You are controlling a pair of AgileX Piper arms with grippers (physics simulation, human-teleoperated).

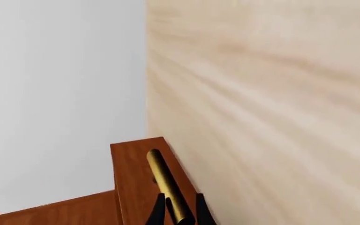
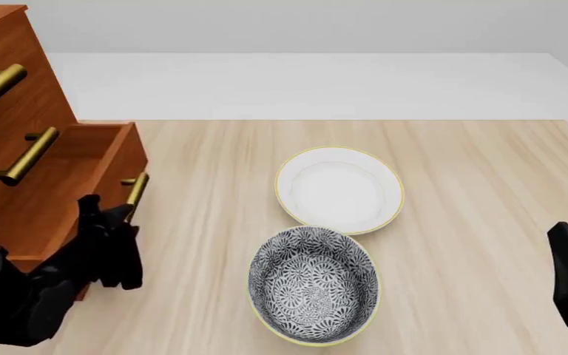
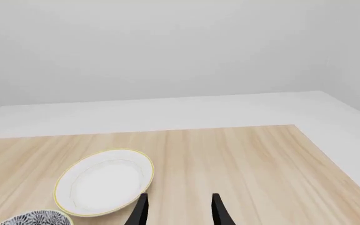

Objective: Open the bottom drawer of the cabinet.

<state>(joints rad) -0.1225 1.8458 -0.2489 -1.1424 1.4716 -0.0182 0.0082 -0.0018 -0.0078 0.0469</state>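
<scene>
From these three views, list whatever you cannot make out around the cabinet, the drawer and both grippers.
- Bottom drawer: front view, its near end is hidden behind the left arm; how far it is out is unclear.
- Left gripper: left wrist view, the fingers straddle the brass handle, but the picture's edge cuts them off; contact cannot be confirmed.
- Cabinet: front view, cut by the picture's edge.
- Right gripper: front view, mostly cut off at the edge.

My left arm [image 2: 12, 296] is glossy black with rounded casings; my left gripper [image 1: 178, 213] and right gripper [image 3: 178, 211] end in thin, tapered black fingers
</scene>
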